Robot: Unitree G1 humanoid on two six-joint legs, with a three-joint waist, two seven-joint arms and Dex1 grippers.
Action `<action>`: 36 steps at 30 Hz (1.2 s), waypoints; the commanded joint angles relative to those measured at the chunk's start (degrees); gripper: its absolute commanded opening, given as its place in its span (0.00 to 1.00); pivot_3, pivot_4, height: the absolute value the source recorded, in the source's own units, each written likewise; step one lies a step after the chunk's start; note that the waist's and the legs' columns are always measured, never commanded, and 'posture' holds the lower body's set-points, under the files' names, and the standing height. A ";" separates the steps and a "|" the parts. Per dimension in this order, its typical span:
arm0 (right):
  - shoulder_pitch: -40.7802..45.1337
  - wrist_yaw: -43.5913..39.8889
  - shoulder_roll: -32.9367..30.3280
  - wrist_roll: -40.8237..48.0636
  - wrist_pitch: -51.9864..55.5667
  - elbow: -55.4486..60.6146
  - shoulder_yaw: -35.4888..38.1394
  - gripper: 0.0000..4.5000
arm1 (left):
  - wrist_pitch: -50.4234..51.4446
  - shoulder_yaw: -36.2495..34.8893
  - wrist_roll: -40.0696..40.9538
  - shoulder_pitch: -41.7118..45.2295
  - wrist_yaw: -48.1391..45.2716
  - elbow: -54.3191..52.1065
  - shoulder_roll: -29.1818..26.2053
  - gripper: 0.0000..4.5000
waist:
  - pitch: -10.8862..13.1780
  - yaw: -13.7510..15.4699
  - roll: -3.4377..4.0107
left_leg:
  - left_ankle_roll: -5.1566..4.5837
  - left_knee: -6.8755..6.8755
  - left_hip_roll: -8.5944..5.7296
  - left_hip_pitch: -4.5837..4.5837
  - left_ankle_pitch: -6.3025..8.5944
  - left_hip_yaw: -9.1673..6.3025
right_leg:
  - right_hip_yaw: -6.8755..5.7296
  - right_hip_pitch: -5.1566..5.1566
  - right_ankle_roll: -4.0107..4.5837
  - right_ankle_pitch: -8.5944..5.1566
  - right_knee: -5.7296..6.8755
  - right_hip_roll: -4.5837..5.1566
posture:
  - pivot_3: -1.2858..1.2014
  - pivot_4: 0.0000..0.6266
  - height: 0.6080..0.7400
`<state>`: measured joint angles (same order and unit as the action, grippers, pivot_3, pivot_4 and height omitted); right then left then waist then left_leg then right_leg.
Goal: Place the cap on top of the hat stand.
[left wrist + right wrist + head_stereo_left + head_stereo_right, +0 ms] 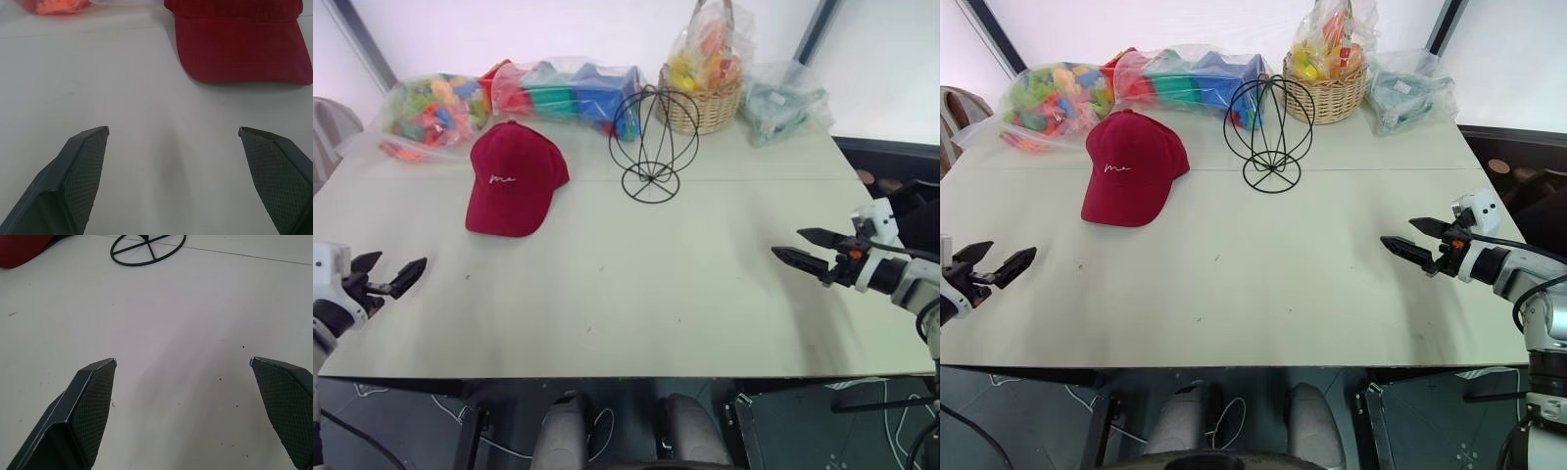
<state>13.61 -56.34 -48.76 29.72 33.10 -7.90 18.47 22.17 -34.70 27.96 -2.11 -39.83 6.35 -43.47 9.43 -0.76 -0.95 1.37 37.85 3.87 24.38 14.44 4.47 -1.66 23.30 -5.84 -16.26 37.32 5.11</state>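
The dark red cap lies flat on the white table, left of centre, brim toward me, with small white embroidery on its front. To its right stands the hat stand, a black wire globe on a round wire base, bare. My left gripper hovers open over the table's left edge, well short of the cap; the cap's brim lies ahead of its fingers. My right gripper is open at the right edge, pointing inward, with the stand's base far ahead.
Along the table's back edge sit clear bags of colourful toys, a bag of blue and green blocks, a wicker basket with bagged items, and a bag of pale teal things. A chair back stands at far left.
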 commanded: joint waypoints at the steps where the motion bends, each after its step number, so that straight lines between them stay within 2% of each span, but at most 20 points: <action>1: 0.94 0.21 -0.78 0.88 -0.09 2.34 1.54 1.00 | -0.91 -0.54 0.13 0.59 -0.11 -0.16 -0.15 0.99 | 0.00 0.00 0.00 | 0.00 0.00 0.00 0.00 0.00 0.00 | 0.00 0.00 0.00 0.00 0.00 0.00 | 0.52 0.24 1.00; 15: 2.31 0.87 -0.59 1.29 1.12 3.95 0.65 1.00 | -7.01 0.83 -3.69 2.71 -0.91 4.39 -1.62 0.99 | 0.00 0.01 0.00 | 0.00 0.00 0.00 0.00 0.00 0.00 | 0.00 0.00 0.00 0.00 0.00 0.00 | 0.52 0.24 1.00; 22: 9.46 0.45 -0.24 11.35 13.48 14.85 -0.66 1.00 | -33.49 11.08 -21.06 10.32 0.38 18.38 -9.20 0.99 | 0.01 0.01 0.01 | 0.00 -0.04 0.01 0.02 0.00 0.01 | 0.00 0.07 0.05 0.02 -0.01 0.01 | 0.52 0.24 1.00; 27: 13.12 2.80 1.20 17.92 20.11 21.36 -1.45 1.00 | -57.26 19.82 -33.97 15.30 5.28 30.01 -13.53 0.99 | 0.01 0.07 0.01 | 0.00 -0.38 -0.06 0.02 0.00 0.17 | -0.01 0.19 0.09 0.07 -0.15 0.19 | 0.52 0.24 1.00; 31: 12.87 4.34 1.25 22.44 24.29 26.43 -1.35 1.00 | -73.52 27.44 -45.74 20.02 14.52 39.63 -15.83 0.99 | 0.01 0.23 0.01 | 0.00 -0.52 -0.08 0.05 0.00 0.23 | -0.03 0.26 0.07 0.07 -0.20 0.22 | 0.52 0.24 1.00; 36: 11.36 7.25 1.88 24.20 25.54 28.58 -0.88 1.00 | -83.97 34.99 -59.45 26.21 28.79 45.09 -16.82 0.99 | 0.01 0.24 0.00 | 0.00 -0.53 -0.10 0.07 -0.01 0.27 | -0.03 0.27 0.05 0.09 -0.20 0.23 | 0.52 0.24 1.00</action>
<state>25.06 -49.95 -47.03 52.64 58.64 19.17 16.11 -58.39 -1.00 -27.14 22.52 -16.42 50.99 -58.56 9.44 -0.52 -0.95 1.36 37.33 3.77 24.43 14.43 4.73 -1.70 23.56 -5.79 -16.17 37.13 5.33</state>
